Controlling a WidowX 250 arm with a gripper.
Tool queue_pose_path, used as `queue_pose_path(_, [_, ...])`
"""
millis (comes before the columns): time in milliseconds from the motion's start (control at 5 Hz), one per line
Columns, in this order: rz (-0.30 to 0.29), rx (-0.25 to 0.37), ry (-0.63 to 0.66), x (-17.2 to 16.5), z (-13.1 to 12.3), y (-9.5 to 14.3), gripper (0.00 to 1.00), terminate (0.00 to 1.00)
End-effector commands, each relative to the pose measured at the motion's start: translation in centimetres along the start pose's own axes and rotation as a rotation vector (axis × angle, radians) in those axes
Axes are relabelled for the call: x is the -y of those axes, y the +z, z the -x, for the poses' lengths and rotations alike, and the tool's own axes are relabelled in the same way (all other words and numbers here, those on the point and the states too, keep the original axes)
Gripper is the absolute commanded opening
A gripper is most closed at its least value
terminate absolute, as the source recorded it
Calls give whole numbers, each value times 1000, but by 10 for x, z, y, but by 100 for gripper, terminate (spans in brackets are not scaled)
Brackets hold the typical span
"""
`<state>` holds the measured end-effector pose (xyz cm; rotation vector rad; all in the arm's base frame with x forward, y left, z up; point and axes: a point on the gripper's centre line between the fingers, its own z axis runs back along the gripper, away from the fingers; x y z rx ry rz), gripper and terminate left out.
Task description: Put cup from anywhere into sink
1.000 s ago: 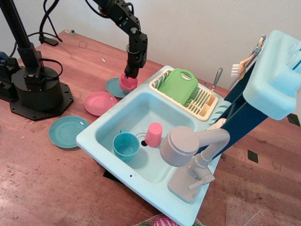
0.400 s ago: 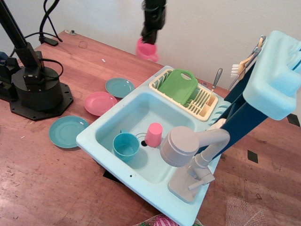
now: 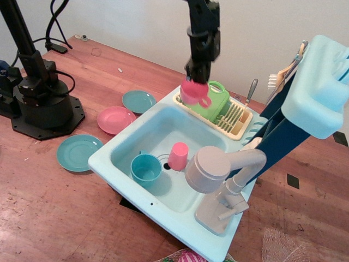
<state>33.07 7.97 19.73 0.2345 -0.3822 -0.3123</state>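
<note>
- One small pink cup (image 3: 193,93) held in the pincer (image 3: 196,81), closed on the rim, cup hanging just below the fingertips, handle toward the right of the picture.
- Carried clear of the desk (image 3: 65,202); hangs in the air, touching nothing but the pincer.
- Directly beneath and a little behind the pincer: near corner of the cream dish rack (image 3: 229,115) with the green board (image 3: 215,103) standing in it.
- Below and forward of the pincer: open basin of the light-blue sink (image 3: 109,155), well lower than the cup.
- Already in the basin, well below the pincer: teal cup (image 3: 145,169) and taller pink tumbler (image 3: 178,155), near the drain; grey faucet (image 3: 215,169) further forward and right.
- Left of and below the pincer, on the desk: small teal plate (image 3: 138,101), pink plate (image 3: 116,119), larger teal plate (image 3: 78,152).
- Judged progress: pick-up and lift done, carry nearly done; cup at the rack-side rim, seemingly not yet squarely over the basin.
- Left to do, by estimate: shift forward over open basin floor, lower clear of tumbler and teal cup, release.
- Likely risk: letting go here could drop the cup onto the rack or the rim.
</note>
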Motion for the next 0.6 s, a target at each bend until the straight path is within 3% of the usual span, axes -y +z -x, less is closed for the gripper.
queue_pose_path(0, [84, 35, -9, 40, -21, -12, 0, 0])
queue_pose_path(200, [113, 30, 14, 56, -9, -15, 0, 0])
queue_pose_path(400, [126, 19, 14, 61, -3, -11, 0, 100])
